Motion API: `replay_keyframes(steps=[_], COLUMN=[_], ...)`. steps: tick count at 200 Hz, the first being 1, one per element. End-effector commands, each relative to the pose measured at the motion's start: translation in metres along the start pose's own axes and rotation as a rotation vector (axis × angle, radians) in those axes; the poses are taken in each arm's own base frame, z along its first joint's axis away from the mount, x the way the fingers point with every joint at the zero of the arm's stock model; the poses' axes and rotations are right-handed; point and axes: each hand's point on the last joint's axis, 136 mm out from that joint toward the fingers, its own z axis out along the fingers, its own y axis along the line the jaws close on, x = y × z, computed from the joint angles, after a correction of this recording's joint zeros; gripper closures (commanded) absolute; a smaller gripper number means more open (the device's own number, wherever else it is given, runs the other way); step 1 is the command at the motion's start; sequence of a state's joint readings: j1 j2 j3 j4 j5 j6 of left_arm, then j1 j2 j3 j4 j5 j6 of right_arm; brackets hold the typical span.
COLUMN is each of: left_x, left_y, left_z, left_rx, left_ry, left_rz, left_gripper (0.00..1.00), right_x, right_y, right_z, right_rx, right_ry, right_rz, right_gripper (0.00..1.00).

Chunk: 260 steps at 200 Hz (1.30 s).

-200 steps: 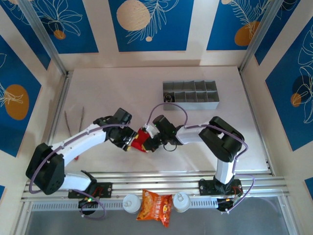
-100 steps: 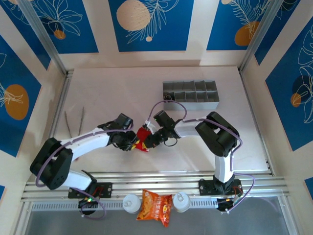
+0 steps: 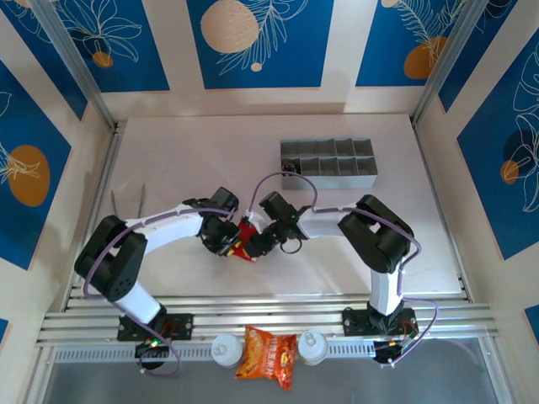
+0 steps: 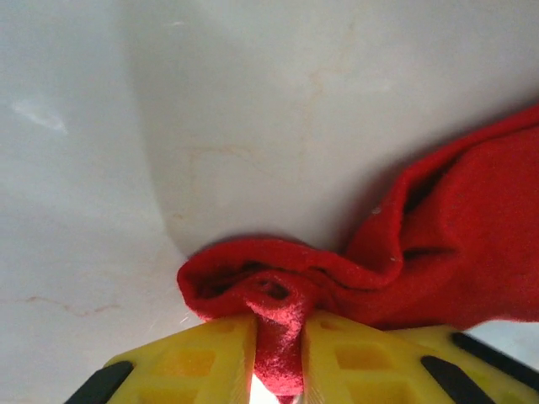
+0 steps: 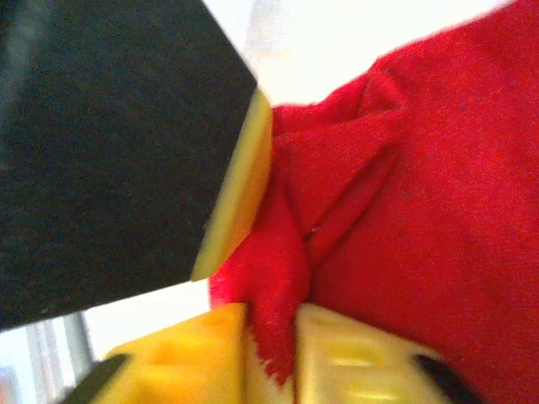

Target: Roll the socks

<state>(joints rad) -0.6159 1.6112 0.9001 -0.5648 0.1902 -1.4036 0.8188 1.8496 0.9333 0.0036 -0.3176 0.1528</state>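
Note:
The red sock point(image 3: 247, 235) lies bunched between the two grippers near the middle of the table. My left gripper point(image 3: 233, 242) is closing on a fold of the red sock point(image 4: 438, 244), the cloth between its yellow fingers point(image 4: 210, 358). My right gripper point(image 3: 257, 242) is opening around another fold of the red sock point(image 5: 421, 210), its yellow fingers point(image 5: 354, 358) on either side of the fabric. The left gripper's black body and yellow pad point(image 5: 244, 181) crowd the right wrist view. The black striped sock is hidden.
A grey compartment tray point(image 3: 328, 163) stands at the back right. Two thin tweezers-like sticks point(image 3: 128, 208) lie at the left. An orange snack bag point(image 3: 266, 354) rests on the front rail between two white knobs.
The left gripper has moved down toward the table, its arm folding in. The red sock has been squeezed into a tighter bunch between them. The right gripper has barely moved.

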Motion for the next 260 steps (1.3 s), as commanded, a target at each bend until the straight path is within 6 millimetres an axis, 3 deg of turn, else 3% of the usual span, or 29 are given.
replay_keyframes(steps=[1,30,69,119,154,179,202,232,260], left_x=[-0.005,-0.005,-0.003,-0.003,-0.002,-0.002,-0.003,-0.002,-0.003], left_y=[0.041,0.041,0.034,0.027,0.026,0.026,0.024,0.022,0.021], left_z=[0.015,0.014,0.012,0.012,0.012,0.011,0.011,0.012,0.011], left_rx=[-0.193,-0.230,-0.241,-0.255,-0.274,-0.295,-0.291,-0.289,-0.288], left_ry=[0.004,0.014,0.034,0.052,0.063,0.067,0.072,0.082,0.078], left_rz=[-0.033,-0.026,-0.028,-0.008,-0.001,0.006,0.005,0.009,0.017], left_gripper=[0.78,0.79,0.79,0.79,0.80,0.81,0.81,0.81,0.82], right_x=[0.019,0.007,0.009,-0.022,-0.026,-0.014,-0.006,0.004,0.011], right_y=[-0.013,0.003,0.012,0.013,0.028,0.033,0.024,-0.013,-0.029], right_z=[-0.015,-0.036,-0.035,-0.032,-0.026,-0.012,0.000,0.009,0.011], right_rx=[0.242,0.389,0.555,0.758,0.734,0.677,0.668,0.735,0.772], right_ry=[-0.025,-0.164,-0.121,-0.152,-0.155,-0.106,-0.046,0.061,0.125], right_rz=[-0.218,-0.478,-0.704,-0.879,-0.962,-1.010,-1.003,-0.887,-0.826], right_gripper=[0.57,0.43,0.42,0.41,0.41,0.42,0.47,0.58,0.64])
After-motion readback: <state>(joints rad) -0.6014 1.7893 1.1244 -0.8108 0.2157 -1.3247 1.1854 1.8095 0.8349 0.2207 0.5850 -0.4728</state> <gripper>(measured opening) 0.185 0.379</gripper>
